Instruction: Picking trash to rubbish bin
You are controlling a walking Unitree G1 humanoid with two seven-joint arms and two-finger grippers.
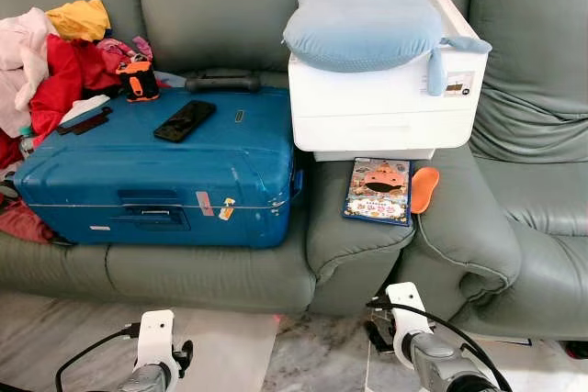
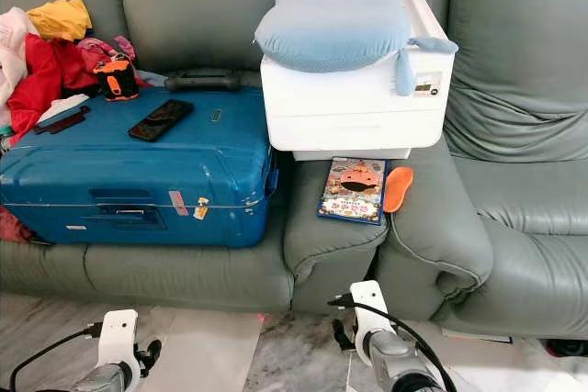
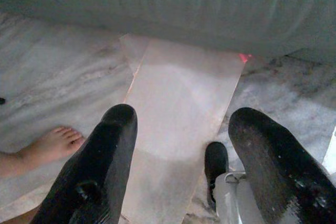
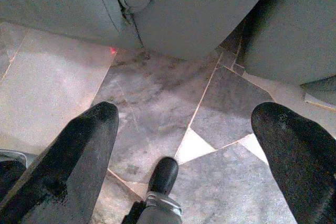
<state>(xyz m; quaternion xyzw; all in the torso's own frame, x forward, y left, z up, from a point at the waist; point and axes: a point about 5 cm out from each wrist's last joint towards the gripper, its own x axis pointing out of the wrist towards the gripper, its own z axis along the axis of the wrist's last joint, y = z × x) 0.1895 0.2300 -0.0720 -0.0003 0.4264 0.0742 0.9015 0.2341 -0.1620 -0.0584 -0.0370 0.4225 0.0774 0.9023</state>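
My left gripper [image 3: 178,119] hangs low over the marble floor in front of the green sofa [image 1: 230,273]. It is open, with nothing between its black fingers [image 3: 100,166]. My right gripper [image 4: 184,114] is also open and empty, above grey floor tiles near the sofa's base. Both white wrists [image 1: 156,346] sit at the bottom of the eye views. On the sofa's armrest lie a colourful picture book [image 1: 378,190] and a flat orange piece [image 1: 424,188] beside it.
A blue suitcase [image 1: 156,172] lies on the sofa seat with a black phone [image 1: 185,120] and an orange-black gadget [image 1: 138,80] on it. A white storage box carries a blue cushion [image 1: 363,16]. Clothes [image 1: 46,71] are piled at the left. A person's bare foot [image 3: 50,145] stands on the floor.
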